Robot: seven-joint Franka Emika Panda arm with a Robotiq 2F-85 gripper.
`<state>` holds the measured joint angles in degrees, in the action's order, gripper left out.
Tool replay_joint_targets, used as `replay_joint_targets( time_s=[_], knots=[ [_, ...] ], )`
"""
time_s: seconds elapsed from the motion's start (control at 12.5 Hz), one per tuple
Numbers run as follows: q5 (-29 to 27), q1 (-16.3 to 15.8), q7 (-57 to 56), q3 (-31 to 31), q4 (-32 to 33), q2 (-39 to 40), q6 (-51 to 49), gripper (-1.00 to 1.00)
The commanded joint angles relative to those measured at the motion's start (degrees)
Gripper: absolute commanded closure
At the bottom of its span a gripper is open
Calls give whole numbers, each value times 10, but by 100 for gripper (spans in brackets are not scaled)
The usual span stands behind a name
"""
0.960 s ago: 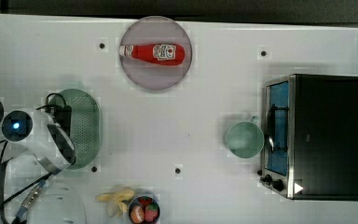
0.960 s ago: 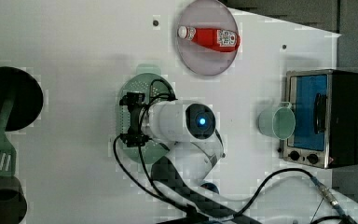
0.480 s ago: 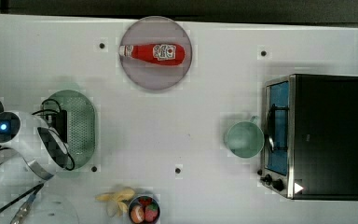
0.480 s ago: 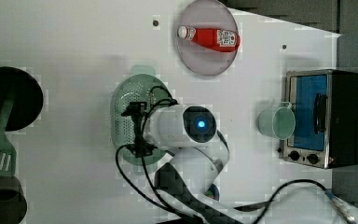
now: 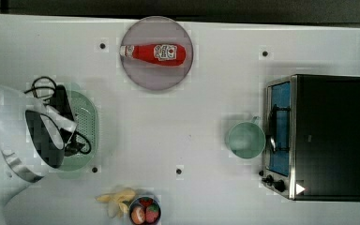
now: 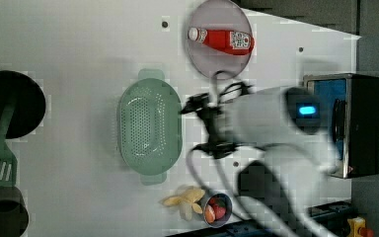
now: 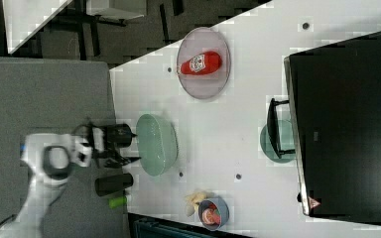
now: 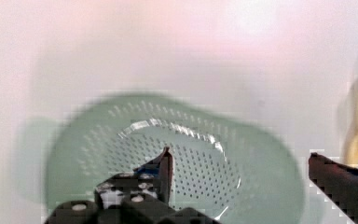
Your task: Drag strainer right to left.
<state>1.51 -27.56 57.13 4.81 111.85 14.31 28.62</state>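
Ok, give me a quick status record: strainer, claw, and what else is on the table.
strainer: mint-green oval strainer, upright on the table, empty
claw: claw open, holding nothing, above the strainer
cup: green cup beside the toaster oven
plate: grey plate carrying a ketchup bottle
other: small bowl of fruit next to a banana

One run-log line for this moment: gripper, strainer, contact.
gripper: open, empty | strainer: flat on table, near the top view's left edge | contact: none seen, gripper above strainer
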Motion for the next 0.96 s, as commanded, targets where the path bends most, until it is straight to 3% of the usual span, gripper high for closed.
replay_joint_targets(
  time_s=[0.08, 0.4, 0.64, 0.96],
  knots=[
    [-14, 40, -139, -57, -10, -108, -57, -100],
    [-13, 63, -327, -158, -11, -199, -139, -100],
    [-3, 74, -395, -239, -11, -245, -170, -100],
    [32, 75, -514, -291, -11, -275, -196, -100]
  ],
)
